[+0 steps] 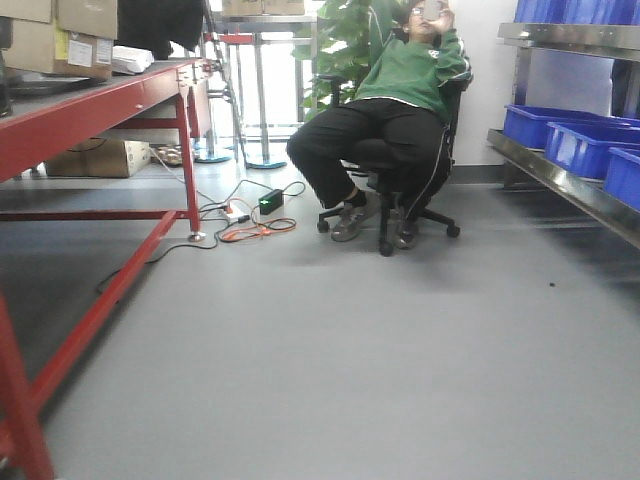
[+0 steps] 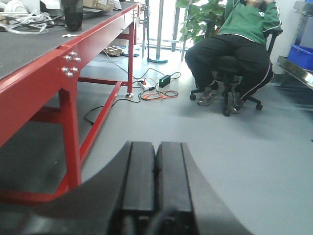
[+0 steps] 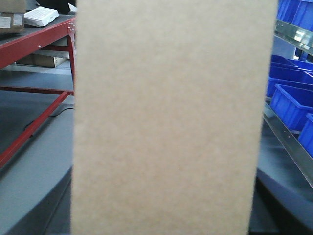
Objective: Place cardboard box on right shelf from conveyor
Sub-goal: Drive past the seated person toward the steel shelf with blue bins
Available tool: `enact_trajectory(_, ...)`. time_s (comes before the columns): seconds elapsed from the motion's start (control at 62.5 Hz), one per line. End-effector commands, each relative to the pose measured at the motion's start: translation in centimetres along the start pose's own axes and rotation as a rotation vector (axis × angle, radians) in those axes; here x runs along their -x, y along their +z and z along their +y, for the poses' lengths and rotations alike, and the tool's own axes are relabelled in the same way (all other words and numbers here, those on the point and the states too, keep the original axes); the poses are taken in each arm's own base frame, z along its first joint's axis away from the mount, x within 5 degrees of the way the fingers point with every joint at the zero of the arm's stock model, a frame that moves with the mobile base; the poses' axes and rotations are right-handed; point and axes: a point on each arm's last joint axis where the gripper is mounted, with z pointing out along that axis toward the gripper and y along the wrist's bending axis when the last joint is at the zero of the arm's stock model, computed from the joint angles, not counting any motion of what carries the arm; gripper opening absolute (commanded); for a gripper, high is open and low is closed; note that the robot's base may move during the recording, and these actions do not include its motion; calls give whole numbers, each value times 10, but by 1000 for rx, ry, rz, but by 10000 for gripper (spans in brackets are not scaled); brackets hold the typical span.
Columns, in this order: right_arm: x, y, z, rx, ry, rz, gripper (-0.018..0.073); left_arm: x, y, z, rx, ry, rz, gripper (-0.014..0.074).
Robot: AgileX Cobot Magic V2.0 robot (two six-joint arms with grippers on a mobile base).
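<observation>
On the right shelf [image 1: 560,185] sit blue bins [image 1: 585,145], contents unseen; right hand [image 3: 161,210] grasps the cardboard box [image 3: 171,112], left hand [image 2: 155,161] clenched.

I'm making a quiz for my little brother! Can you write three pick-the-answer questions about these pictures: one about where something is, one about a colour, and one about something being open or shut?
1. Where do the blue bins sit?
A. on the red table
B. on the steel shelf
C. on the floor

2. What colour is the jacket of the seated person?
A. green
B. yellow
C. red

3. How do the jaws of the left gripper stand?
A. wide open
B. clamped on a box
C. shut together

Answers:
1 B, the bins stand in a row on the shelf at the right.
2 A, the jacket is plainly green.
3 C, the jaws press together with nothing between them.
</observation>
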Motion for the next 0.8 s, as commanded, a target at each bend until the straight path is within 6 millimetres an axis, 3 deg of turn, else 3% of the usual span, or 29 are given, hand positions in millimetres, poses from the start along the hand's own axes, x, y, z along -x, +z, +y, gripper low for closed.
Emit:
enact_trajectory(0.0,17,-2,1,6,-26,-114,361,9,-1,0,-3,-10,-97,-119)
enact_trajectory(0.784,17,-2,1,6,-26,-114,361,9,-1,0,-3,-10,-97,-119)
